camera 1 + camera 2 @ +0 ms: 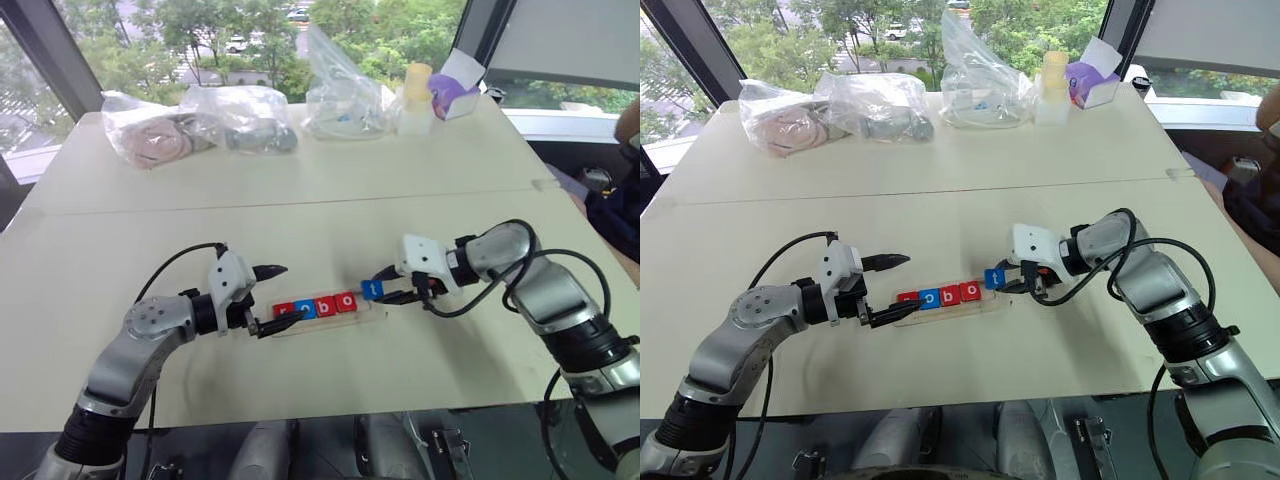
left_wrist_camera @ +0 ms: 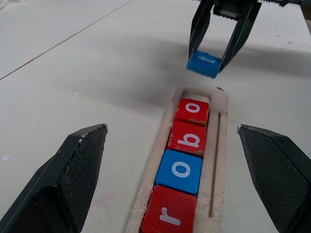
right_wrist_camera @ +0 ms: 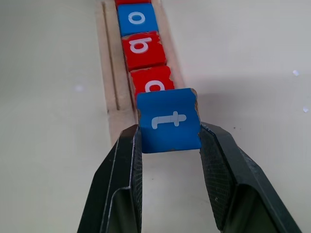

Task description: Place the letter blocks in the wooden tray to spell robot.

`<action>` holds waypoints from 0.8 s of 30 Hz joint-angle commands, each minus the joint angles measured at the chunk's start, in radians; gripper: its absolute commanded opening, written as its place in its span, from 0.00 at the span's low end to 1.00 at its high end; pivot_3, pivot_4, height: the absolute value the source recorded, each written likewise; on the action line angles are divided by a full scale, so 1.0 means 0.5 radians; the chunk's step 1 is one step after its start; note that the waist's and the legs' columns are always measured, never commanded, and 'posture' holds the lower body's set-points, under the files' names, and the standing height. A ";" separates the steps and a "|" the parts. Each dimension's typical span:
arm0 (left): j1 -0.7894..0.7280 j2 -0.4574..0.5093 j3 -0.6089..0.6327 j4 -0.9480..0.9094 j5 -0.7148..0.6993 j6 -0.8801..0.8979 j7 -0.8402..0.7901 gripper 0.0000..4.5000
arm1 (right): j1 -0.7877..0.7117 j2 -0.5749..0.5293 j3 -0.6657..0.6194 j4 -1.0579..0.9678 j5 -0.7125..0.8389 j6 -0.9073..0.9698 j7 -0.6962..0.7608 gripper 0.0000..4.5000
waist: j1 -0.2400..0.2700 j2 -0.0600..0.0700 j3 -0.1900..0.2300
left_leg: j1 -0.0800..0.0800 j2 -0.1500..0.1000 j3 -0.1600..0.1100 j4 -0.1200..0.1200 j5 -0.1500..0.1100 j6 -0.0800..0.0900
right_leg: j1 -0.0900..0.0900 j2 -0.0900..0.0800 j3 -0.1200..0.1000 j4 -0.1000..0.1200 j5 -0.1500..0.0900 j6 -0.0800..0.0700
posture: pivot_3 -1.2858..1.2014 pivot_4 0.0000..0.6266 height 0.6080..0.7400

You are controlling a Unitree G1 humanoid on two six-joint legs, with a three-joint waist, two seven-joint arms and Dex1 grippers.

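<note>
A blue square letter tile marked with a white "t" [image 3: 169, 120] hangs pinched between the two black fingers of the right pincer [image 3: 170, 145], held clear of the pale bench [image 1: 300, 200] just over the open end of the long, narrow pale-wood tray [image 2: 219, 145]. The fingers press on two opposite edges of the tile, and its lettered face is turned up.

The tray lies flat on the bench with its long axis running from the left pincer toward the right pincer. Four tiles sit in its slot, side by side and touching: a red "r" tile [image 2: 170, 213] at the end nearest the left pincer, then a blue "o" tile [image 2: 180, 170], a red "b" tile [image 2: 188, 138] and a red "o" tile [image 2: 193, 110]. Beyond the last red tile one bare space of the slot remains, and the held "t" tile hovers just over that space, tilted and apart from the wood.

The left pincer [image 1: 270, 298] stands at the tray's opposite end, its fingers spread wide and gripping nothing; the lower finger tip is at the tray's end by the "r" tile, though contact cannot be made out.

Well beyond the tray, along the bench's far edge, lie several clear plastic bags [image 1: 240, 115] with contents, a pale yellow bottle [image 1: 417, 95] and a purple box of tissues [image 1: 455, 90].
</note>
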 commanded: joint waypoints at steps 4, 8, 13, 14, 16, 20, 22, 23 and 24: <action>0.007 0.010 0.033 -0.093 -0.021 -0.014 0.015 1.00 | -0.051 0.025 0.079 -0.019 -0.080 0.037 0.000 0.25 | -0.008 0.000 0.000 | 0.000 0.000 0.000 -0.001 0.000 0.000 | -0.001 0.000 0.000 0.000 0.000 0.000 | 0.52 0.24 1.00; 0.027 0.008 0.035 -0.115 -0.020 -0.010 0.036 1.00 | -0.074 0.067 0.113 0.007 -0.123 0.027 -0.012 0.25 | -0.011 0.000 0.000 | 0.000 0.001 0.000 -0.001 0.000 0.000 | -0.001 0.000 0.000 0.001 0.000 0.000 | 0.52 0.24 1.00; 0.034 0.004 0.041 -0.130 -0.029 0.002 0.058 1.00 | -0.102 0.108 0.149 0.031 -0.159 0.027 -0.002 0.25 | -0.008 0.000 0.000 | 0.000 0.000 0.000 0.000 0.000 0.000 | -0.001 0.001 0.000 0.001 0.000 0.000 | 0.52 0.24 1.00; 0.035 0.003 0.041 -0.131 -0.032 0.003 0.061 1.00 | -0.110 0.119 0.155 0.042 -0.169 0.026 -0.003 0.25 | -0.008 0.000 0.000 | 0.000 0.000 0.000 0.000 0.000 0.000 | -0.001 0.001 0.000 0.001 0.000 0.000 | 0.52 0.24 1.00; 0.038 0.003 0.040 -0.134 -0.033 0.003 0.066 1.00 | -0.124 0.142 0.169 0.068 -0.190 0.019 -0.007 0.25 | -0.008 0.000 0.000 | 0.000 0.000 0.000 0.000 0.000 0.000 | -0.001 0.001 0.000 0.001 0.000 0.000 | 0.52 0.24 1.00; 0.048 0.004 0.040 -0.141 -0.033 0.003 0.071 1.00 | -0.141 0.178 0.197 0.074 -0.211 0.019 -0.006 0.25 | -0.011 0.000 0.000 | 0.000 0.000 0.000 0.000 0.000 0.000 | -0.001 0.001 0.000 0.001 0.000 0.000 | 0.52 0.24 1.00; 0.048 0.004 0.040 -0.140 -0.032 0.002 0.072 1.00 | -0.141 0.188 0.197 0.067 -0.216 0.024 -0.003 0.25 | -0.010 0.000 0.000 | 0.000 0.000 0.000 0.000 0.000 0.000 | -0.001 0.002 0.000 0.001 0.000 0.000 | 0.52 0.24 1.00; 0.048 0.005 0.040 -0.141 -0.031 0.002 0.073 1.00 | -0.140 0.194 0.198 0.069 -0.223 0.023 -0.005 0.25 | -0.010 0.000 0.000 | 0.000 0.000 0.000 0.000 0.000 0.000 | -0.001 0.002 0.000 0.001 0.000 0.000 | 0.52 0.24 1.00; 0.048 0.005 0.039 -0.141 -0.030 0.002 0.074 1.00 | -0.139 0.199 0.199 0.073 -0.231 0.020 -0.006 0.25 | -0.010 0.000 0.000 | 0.000 0.000 0.000 0.000 0.000 0.000 | -0.001 0.002 0.000 0.001 0.000 0.000 | 0.52 0.24 1.00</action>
